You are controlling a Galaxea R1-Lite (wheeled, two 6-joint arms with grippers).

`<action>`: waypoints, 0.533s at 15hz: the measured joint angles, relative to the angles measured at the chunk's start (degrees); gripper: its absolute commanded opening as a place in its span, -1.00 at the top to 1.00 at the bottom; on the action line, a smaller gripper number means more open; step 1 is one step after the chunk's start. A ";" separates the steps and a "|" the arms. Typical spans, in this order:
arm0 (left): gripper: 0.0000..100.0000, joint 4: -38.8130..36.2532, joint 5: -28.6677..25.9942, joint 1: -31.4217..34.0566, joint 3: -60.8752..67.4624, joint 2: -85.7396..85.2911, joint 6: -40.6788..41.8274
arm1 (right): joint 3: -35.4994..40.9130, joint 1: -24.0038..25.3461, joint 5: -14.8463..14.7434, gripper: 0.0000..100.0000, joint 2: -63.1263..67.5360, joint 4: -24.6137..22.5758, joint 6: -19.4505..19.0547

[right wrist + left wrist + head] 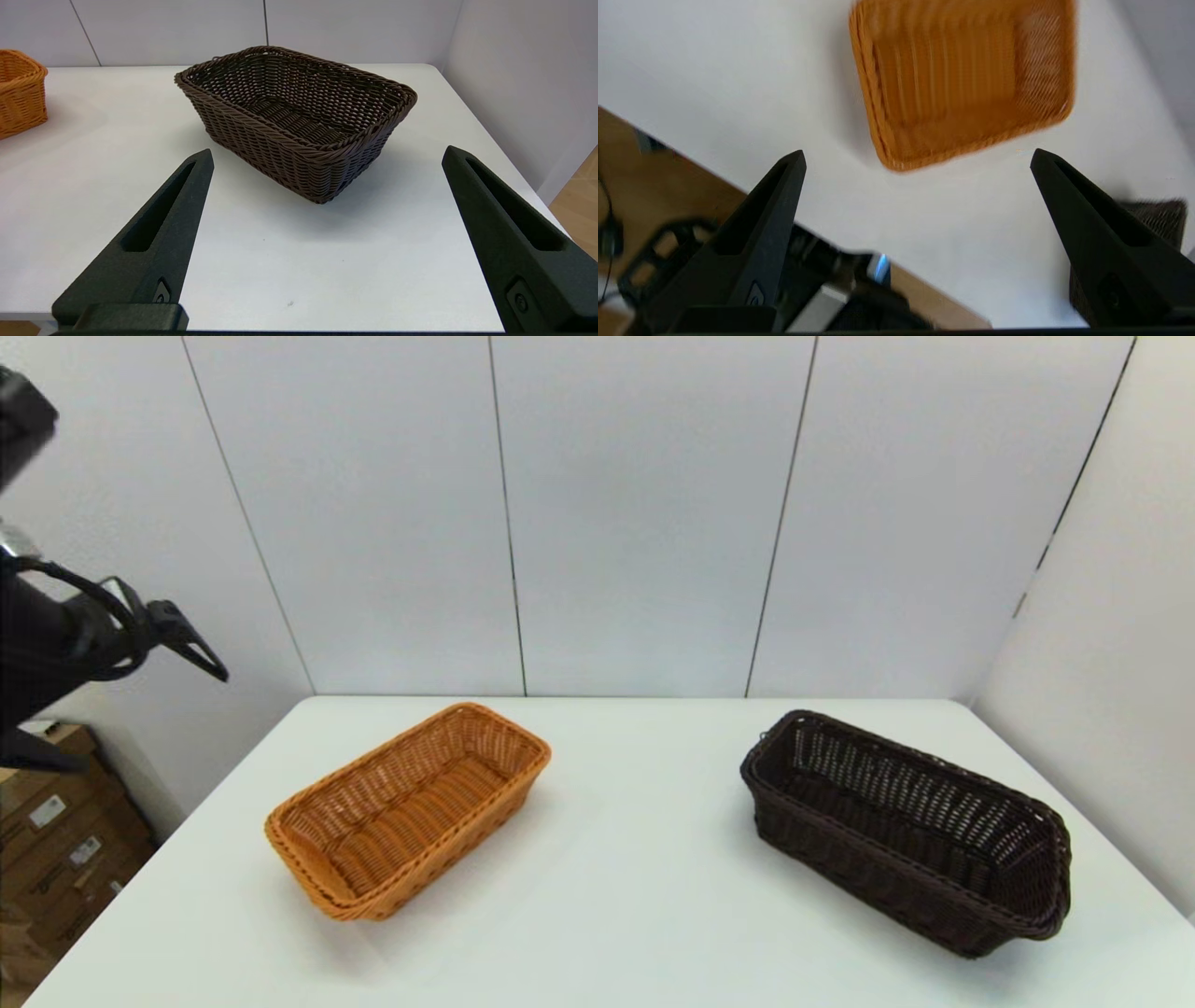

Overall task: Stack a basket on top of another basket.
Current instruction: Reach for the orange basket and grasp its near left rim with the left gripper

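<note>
Well apart sit one dark basket (910, 831) and one orange basket (408, 810).

Two woven baskets stand on one white table (635, 915): one dark brown basket (906, 831) and one orange-tan basket (408, 809). Two grippers show, the left gripper (917, 156) and the right gripper (327, 154), each with two black fingers spread wide apart.
</note>
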 measured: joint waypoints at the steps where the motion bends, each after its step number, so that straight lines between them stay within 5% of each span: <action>1: -1.00 0.50 -3.02 0.17 0.88 2.23 -0.29 | 0.00 0.00 0.00 -1.00 0.00 0.00 0.02; 8: -1.00 0.52 -12.47 3.57 9.53 10.22 2.73 | 0.00 0.00 0.02 -1.00 0.00 -0.01 0.02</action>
